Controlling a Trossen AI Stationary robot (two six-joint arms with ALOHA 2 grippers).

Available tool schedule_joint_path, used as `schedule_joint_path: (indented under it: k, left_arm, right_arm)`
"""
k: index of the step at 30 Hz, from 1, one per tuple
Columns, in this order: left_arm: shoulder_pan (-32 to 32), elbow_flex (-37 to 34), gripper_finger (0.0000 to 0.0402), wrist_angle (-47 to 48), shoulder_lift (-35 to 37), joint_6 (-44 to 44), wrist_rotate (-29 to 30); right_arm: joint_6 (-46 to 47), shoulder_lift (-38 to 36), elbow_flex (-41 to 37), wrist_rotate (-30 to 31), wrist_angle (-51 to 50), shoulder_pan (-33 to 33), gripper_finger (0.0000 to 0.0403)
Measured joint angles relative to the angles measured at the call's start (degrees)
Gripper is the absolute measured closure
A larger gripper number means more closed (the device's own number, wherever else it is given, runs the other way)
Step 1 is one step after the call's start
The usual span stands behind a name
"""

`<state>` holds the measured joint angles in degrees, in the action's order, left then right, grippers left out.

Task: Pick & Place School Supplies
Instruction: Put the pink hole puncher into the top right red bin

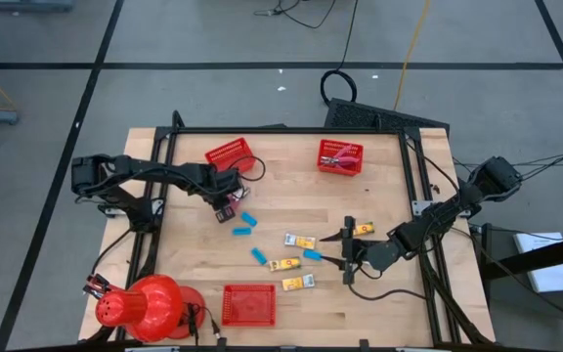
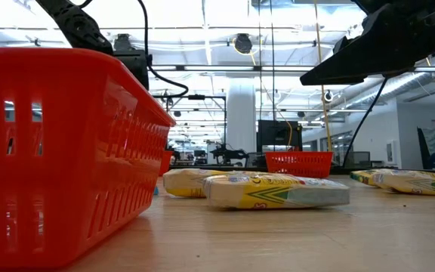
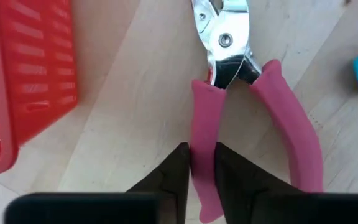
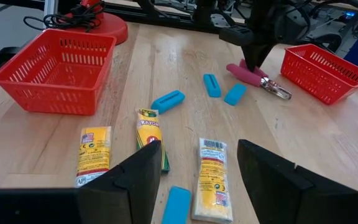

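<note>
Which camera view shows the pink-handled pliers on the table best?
The left wrist view: the pliers fill it, one handle between the left gripper fingers. The right wrist view shows them small, the high view barely, the low view not.

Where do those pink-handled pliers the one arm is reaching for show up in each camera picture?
High view: pink-handled pliers lie under the left gripper, beside the red basket at the table's back left.
Low view: not in it.
Left wrist view: centre, one handle between the fingers.
Right wrist view: upper right, beneath the left gripper.
Shared landmark: that red basket.
</note>
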<state>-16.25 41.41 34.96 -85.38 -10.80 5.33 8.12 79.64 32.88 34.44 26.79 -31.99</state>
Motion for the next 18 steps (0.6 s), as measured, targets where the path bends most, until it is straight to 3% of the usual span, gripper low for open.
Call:
schedule_joint_path:
  k: [11,18]
  left_arm:
    - [-0.12,0.00,0.0181,0.00,-1.60,-2.43,0.19]
    - [-0.17,0.44,0.0176,-0.39,-5.64,-2.91,0.08]
  right_arm:
    - [-0.24,0.00,0.00,-0.15,0.00,0.00,0.0202]
    - [-0.45,0.00,0.00,-0.17,0.03,0.00,0.0202]
